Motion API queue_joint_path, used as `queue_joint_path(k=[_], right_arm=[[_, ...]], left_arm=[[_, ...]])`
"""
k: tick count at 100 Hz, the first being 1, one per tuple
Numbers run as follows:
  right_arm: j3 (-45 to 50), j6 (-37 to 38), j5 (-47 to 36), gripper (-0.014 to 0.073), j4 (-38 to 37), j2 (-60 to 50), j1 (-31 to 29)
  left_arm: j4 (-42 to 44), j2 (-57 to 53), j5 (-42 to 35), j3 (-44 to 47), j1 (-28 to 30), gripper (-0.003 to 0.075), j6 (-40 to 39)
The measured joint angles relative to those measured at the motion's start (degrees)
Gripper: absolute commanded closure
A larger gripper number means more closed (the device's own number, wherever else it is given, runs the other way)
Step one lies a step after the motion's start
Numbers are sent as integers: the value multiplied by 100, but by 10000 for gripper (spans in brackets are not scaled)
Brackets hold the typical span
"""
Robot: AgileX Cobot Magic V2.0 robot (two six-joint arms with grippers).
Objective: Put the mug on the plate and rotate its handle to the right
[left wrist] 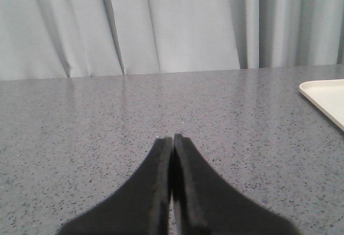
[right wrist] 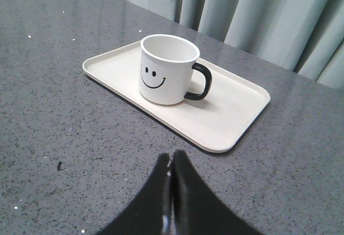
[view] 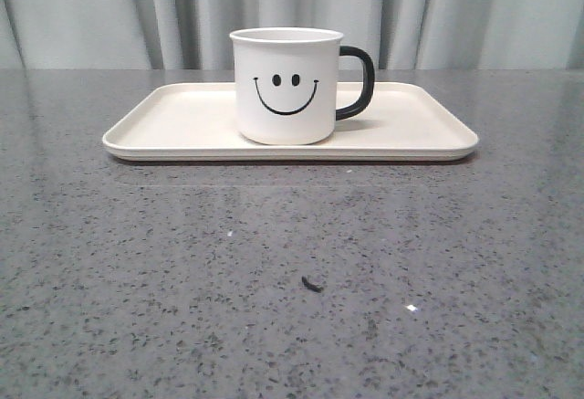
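The white mug (view: 286,86) with a black smiley face stands upright on the cream plate (view: 173,125), near its middle. Its black handle (view: 358,82) points to the right in the front view. The mug (right wrist: 167,69), handle (right wrist: 201,82) and plate (right wrist: 236,111) also show in the right wrist view. My right gripper (right wrist: 172,155) is shut and empty above the bare table, well short of the plate's near edge. My left gripper (left wrist: 172,137) is shut and empty over the table, with only a corner of the plate (left wrist: 325,96) in its view. Neither gripper shows in the front view.
The grey speckled table (view: 292,280) carries a small dark speck (view: 311,283) in front of the plate; it also shows in the right wrist view (right wrist: 59,165). Grey curtains (view: 109,6) hang behind the table's far edge.
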Motion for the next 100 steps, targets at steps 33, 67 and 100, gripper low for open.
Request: queue_joint_path(k=[33,67,100], right_arm=[[13,0,-58,663,0,0,0],[971,414,-3120,663,-173,0,-76],[2069,1922,-4022,663,-1040,-499,-1339]], left_arm=[[0,0,0,0,0,739,0],[-9,0,0,0,0,739,0],[-9,0,0,0,0,739,0]])
